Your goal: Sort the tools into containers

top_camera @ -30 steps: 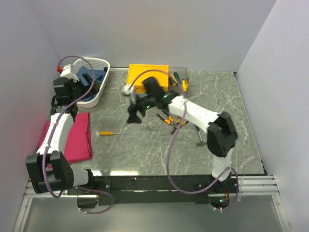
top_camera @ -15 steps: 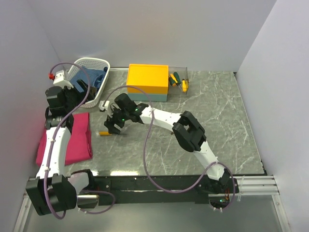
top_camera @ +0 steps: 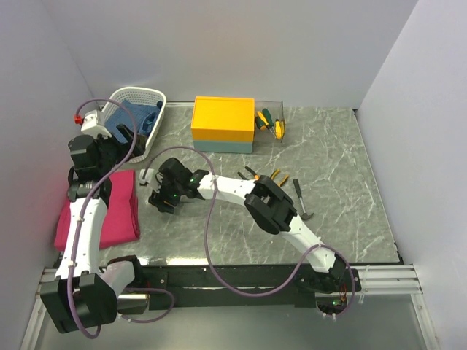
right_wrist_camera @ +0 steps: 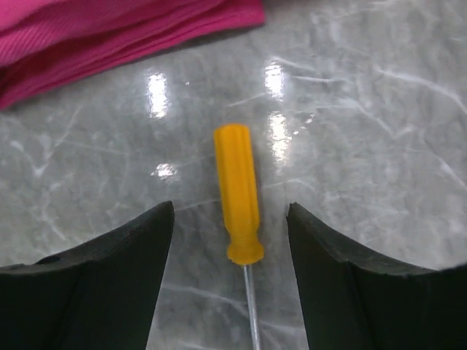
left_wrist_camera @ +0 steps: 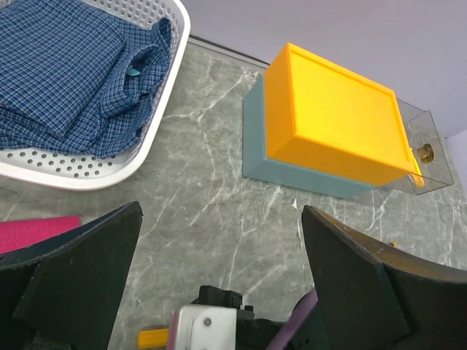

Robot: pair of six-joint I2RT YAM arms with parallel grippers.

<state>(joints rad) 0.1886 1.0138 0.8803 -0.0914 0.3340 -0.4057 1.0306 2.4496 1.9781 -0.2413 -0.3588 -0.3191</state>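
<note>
A yellow-handled screwdriver (right_wrist_camera: 238, 191) lies on the marble table, its shaft pointing toward the camera. My right gripper (right_wrist_camera: 232, 226) is open and low over it, one finger on each side of the handle; in the top view the right gripper (top_camera: 162, 197) covers it. My left gripper (top_camera: 125, 138) is open and empty beside the white basket (top_camera: 157, 95), above the table (left_wrist_camera: 219, 219). The yellow-topped box (top_camera: 222, 118) stands at the back, with screwdrivers (top_camera: 268, 122) in its clear end. Orange-handled pliers (top_camera: 266, 179) and a small hammer (top_camera: 303, 199) lie mid-table.
The basket (left_wrist_camera: 171, 80) holds a folded blue plaid shirt (left_wrist_camera: 73, 73). A folded pink cloth (top_camera: 117, 208) lies at the left, just beyond the screwdriver in the right wrist view (right_wrist_camera: 109, 29). White walls close in the back and both sides.
My right arm has swung left from in front of the box to over the yellow screwdriver, uncovering the pliers and hammer. My left gripper has drawn back a little from the basket.
</note>
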